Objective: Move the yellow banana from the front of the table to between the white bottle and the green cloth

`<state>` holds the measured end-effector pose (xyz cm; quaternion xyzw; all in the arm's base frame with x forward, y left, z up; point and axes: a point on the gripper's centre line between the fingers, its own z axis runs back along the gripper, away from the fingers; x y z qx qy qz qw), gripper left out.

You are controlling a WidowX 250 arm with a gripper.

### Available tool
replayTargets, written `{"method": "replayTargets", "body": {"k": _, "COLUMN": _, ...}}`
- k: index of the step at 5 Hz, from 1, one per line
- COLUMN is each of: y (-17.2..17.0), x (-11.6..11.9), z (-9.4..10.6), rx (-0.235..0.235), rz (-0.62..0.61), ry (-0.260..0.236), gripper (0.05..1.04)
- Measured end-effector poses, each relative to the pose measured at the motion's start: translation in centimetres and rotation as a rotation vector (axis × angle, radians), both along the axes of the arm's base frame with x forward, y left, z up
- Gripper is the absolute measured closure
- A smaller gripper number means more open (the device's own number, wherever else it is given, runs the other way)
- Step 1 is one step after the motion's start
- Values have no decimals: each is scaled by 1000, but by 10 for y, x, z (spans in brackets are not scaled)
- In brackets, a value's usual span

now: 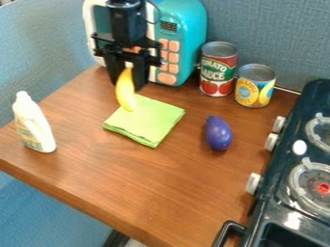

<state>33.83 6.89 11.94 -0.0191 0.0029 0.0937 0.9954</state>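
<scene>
- The brown wooden bench (164, 181) is the broadest surface, running from the left side of the view to the stove, with a blue-grey wall (270, 34) behind it.
- The dark toy stove (276, 202) stands along the bench's right side; it has ringed burners on top, pale knobs (254, 183) facing the bench and a black handle (226, 233) at the near end.
- The turquoise and white microwave (195, 41), with orange-pink buttons, stands at the back of the bench, partly behind the arm.
- The black end effector (129, 83) hangs down in front of the microwave, clamped on the banana, one finger on either side of its upper end.
- The light green cloth (149, 124) lies folded near the middle of the bench.
- The white bottle (34, 124) stands near the bench's left edge, well apart from the cloth.
- The tomato sauce can (218, 70) stands upright just right of the microwave.
- The shorter yellow and blue can (254, 87) is upright just beside it, on the stove side.
- The yellow banana (124, 90) hangs nearly upright, its lower end at the back part of the cloth; whether they touch, I cannot tell.
- The purple eggplant (219, 133) lies between the cloth and the stove, apart from both.
</scene>
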Motion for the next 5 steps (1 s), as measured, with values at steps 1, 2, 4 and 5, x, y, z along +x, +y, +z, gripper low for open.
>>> {"method": "replayTargets", "body": {"k": 1, "y": 33, "x": 18, "z": -5, "rx": 31, "rz": 51, "ry": 27, "gripper": 556}}
{"method": "replayTargets", "body": {"k": 2, "y": 62, "x": 20, "z": -20, "rx": 74, "rz": 61, "ry": 64, "gripper": 556}}
{"method": "replayTargets", "body": {"k": 4, "y": 99, "x": 17, "z": -34, "rx": 121, "rz": 71, "ry": 102, "gripper": 556}}
{"method": "replayTargets", "body": {"k": 5, "y": 125, "x": 24, "z": -43, "rx": 112, "rz": 115, "ry": 117, "gripper": 555}}
